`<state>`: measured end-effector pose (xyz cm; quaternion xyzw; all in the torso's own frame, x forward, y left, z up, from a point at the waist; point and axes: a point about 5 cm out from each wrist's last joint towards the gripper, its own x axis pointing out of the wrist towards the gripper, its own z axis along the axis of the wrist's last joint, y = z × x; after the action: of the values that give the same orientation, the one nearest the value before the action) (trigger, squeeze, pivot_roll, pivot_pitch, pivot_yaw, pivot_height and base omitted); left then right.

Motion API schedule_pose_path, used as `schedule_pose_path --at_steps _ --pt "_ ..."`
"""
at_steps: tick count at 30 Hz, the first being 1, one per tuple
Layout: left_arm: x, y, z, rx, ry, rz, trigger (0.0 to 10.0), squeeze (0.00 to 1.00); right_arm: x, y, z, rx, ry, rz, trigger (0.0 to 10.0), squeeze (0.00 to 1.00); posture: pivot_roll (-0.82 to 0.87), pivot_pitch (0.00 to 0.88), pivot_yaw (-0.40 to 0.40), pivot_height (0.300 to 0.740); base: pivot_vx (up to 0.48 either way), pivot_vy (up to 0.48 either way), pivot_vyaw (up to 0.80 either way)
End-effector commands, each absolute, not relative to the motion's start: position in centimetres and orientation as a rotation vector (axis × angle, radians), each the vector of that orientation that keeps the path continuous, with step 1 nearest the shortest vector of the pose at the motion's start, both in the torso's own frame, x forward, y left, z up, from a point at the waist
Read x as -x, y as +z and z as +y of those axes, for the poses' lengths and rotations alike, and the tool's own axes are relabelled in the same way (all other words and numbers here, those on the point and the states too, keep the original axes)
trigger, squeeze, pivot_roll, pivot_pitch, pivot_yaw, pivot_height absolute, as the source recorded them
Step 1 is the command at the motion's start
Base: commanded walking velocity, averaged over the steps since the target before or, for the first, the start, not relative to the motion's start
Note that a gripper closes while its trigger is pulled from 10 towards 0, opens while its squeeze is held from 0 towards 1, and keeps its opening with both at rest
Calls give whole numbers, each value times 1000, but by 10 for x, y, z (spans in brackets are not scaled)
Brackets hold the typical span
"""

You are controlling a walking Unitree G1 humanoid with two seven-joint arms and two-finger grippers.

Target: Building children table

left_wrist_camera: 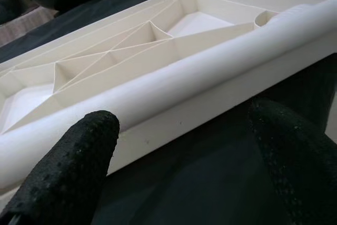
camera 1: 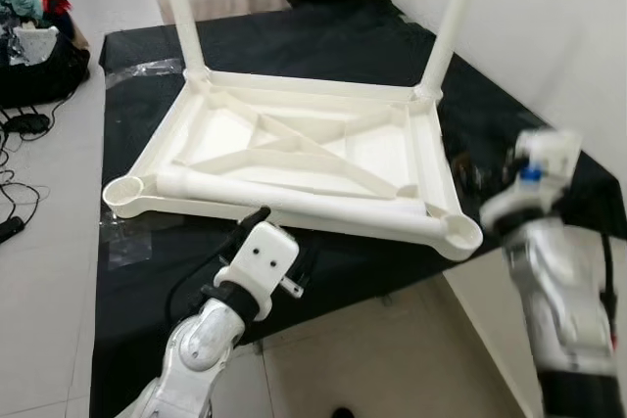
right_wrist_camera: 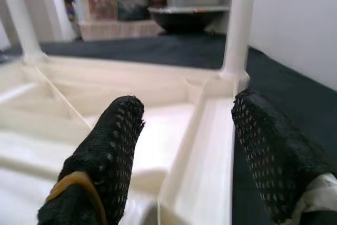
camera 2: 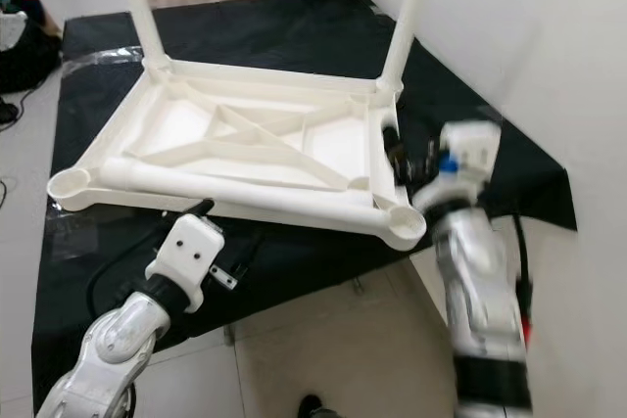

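We have the tabletop (camera 1: 294,159) lying upside down on a black cloth (camera 1: 323,271), ribs facing up. Two legs already stand in the far corners, the left leg (camera 1: 181,7) and the right leg (camera 1: 453,17). A loose leg (camera 1: 294,201) lies along the near edge, between two empty sockets, the left socket (camera 1: 122,189) and the right socket (camera 1: 460,232).

Our left gripper (left_wrist_camera: 184,146) is just in front of the near edge, near its middle. Its fingers (left_wrist_camera: 68,172) are spread wide with nothing between them, and the loose leg lies just beyond their tips. Our right gripper (right_wrist_camera: 184,146) is at the right side, near the right socket, looking along the right rim toward the far right leg. Its fingers (right_wrist_camera: 105,156) are also wide apart and empty, with the rim between them in its wrist view.

We judge all the parts to be moulded plastic: light, stiff and smooth, so likely slippery under a light pinch. The loose leg is a round tube and could roll or spin in the grip. We would take it across its middle, squarely, so it stays balanced when lifted. The tabletop is light enough to slide on the cloth when a leg is pushed in, so we would brace it at the rim beside the socket.
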<state>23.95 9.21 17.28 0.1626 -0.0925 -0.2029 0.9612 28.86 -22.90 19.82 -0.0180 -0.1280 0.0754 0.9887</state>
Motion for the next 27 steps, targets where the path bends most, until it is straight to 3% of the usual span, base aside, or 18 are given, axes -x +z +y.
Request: schedule_pose_path --at_steps 1,8,12,15,27 --pt "-236 168 92 -327 -430 -172 10000 0 -276 193 -236 37 148 -236 10000 0 32 133 -21 740 0 0 0" --pt "-234 163 91 -326 -438 -159 10000 0 -255 166 -260 -2 70 -116 10000 0 26 136 -14 740 0 0 0" --pt "-234 159 92 -327 -441 -149 10000 0 -240 151 -260 -77 173 -24 10000 0 27 137 -13 740 0 0 0" --pt "-234 158 93 -327 -440 -145 10000 0 -232 145 -259 -13 211 12 10000 0 27 141 -10 740 0 0 0" --pt "-232 162 92 -319 -438 -154 10000 0 -244 149 -245 75 253 33 10000 0 29 158 -12 740 0 0 0"
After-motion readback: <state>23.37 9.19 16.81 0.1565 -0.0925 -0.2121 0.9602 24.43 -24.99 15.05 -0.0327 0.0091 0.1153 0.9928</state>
